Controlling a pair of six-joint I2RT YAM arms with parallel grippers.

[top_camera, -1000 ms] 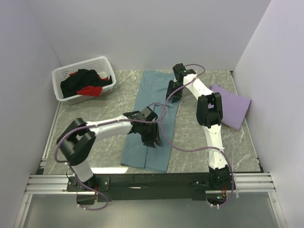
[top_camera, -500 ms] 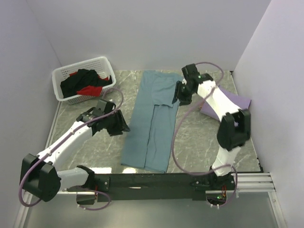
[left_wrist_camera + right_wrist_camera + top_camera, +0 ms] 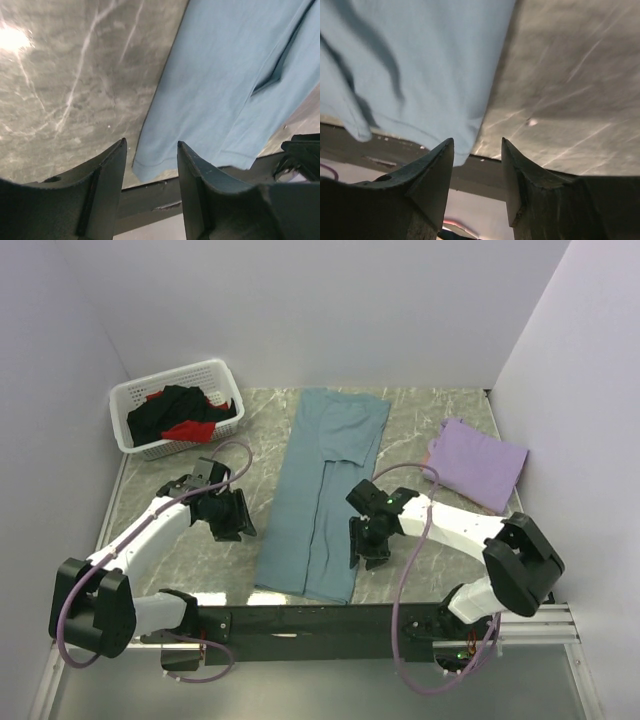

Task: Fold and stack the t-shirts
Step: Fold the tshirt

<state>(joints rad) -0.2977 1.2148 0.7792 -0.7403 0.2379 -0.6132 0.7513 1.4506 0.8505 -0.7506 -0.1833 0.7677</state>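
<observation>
Shirts: teal one, lavender one

Spread t-shirt lies between basket and folded t-shirt

Marble table bears teal shirt, purple shirt, basket.

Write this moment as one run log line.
left tool: open, empty | right tool: open, empty | teal shirt: folded lengthwise, between tools | purple shirt: folded, far right | basket: black and red shirts
</observation>
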